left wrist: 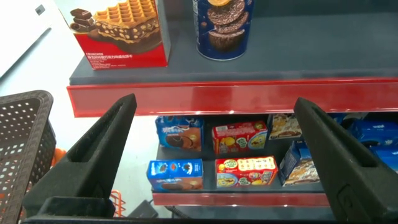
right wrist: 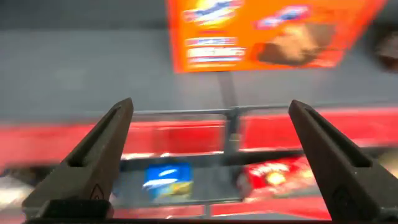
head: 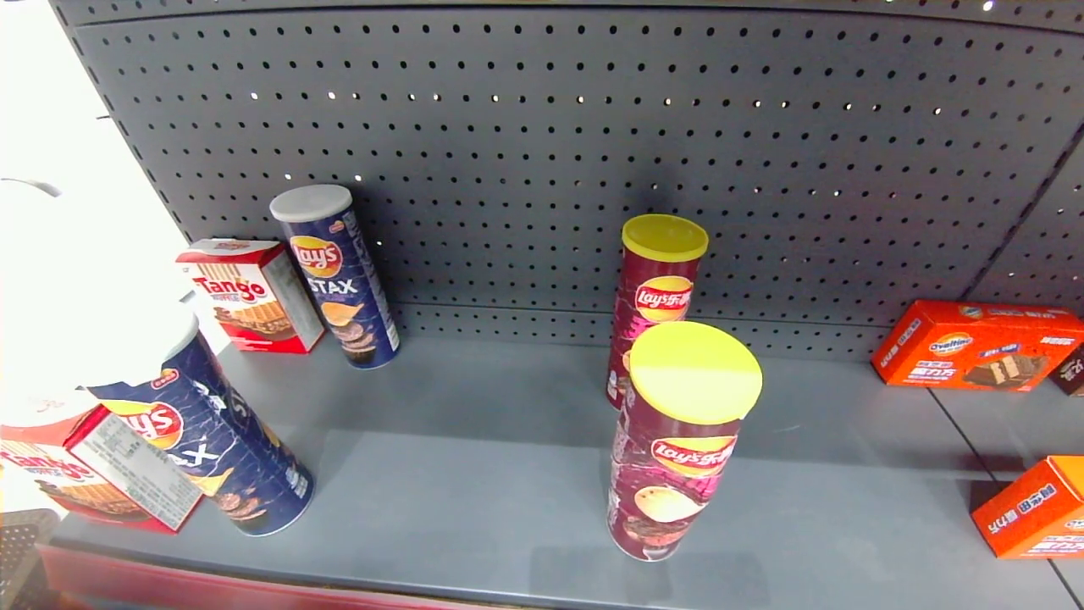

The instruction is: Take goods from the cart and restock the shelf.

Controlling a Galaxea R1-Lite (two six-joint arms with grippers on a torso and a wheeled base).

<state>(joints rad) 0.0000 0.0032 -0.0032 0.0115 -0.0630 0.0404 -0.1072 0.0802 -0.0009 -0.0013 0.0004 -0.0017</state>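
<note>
**Both jaws spread and holding nothing below the shelf edge**

From the head camera, the grey shelf [head: 474, 474] is carrying two maroon cans with yellow lids near the middle. The near can [head: 677, 440] is standing upright just in front of the far can [head: 659, 296], which is sitting close to the pegboard [head: 550, 152]. On the left, one blue can [head: 339, 280] is standing far back beside a wafer box [head: 250, 292]. A second blue can [head: 220, 440] and wafer box [head: 93, 474] are standing at the near edge. On the right, two orange boxes are standing on their long edges, one far [head: 974, 346] and one near [head: 1033, 508].

The wrist cameras are adding what lies lower down. The left jaws are standing wide apart with nothing between them, facing the shelf's red lip [left wrist: 236, 96]. Above the lip the near wafer box [left wrist: 121, 31] and blue can [left wrist: 224, 28] are showing, below it a lower shelf of biscuit packs [left wrist: 239, 155], and to one side a dark mesh basket [left wrist: 25, 143].

The right jaws are likewise spread and holding nothing, facing the near orange box [right wrist: 267, 34]; the packs beneath are too blurred to identify.
</note>
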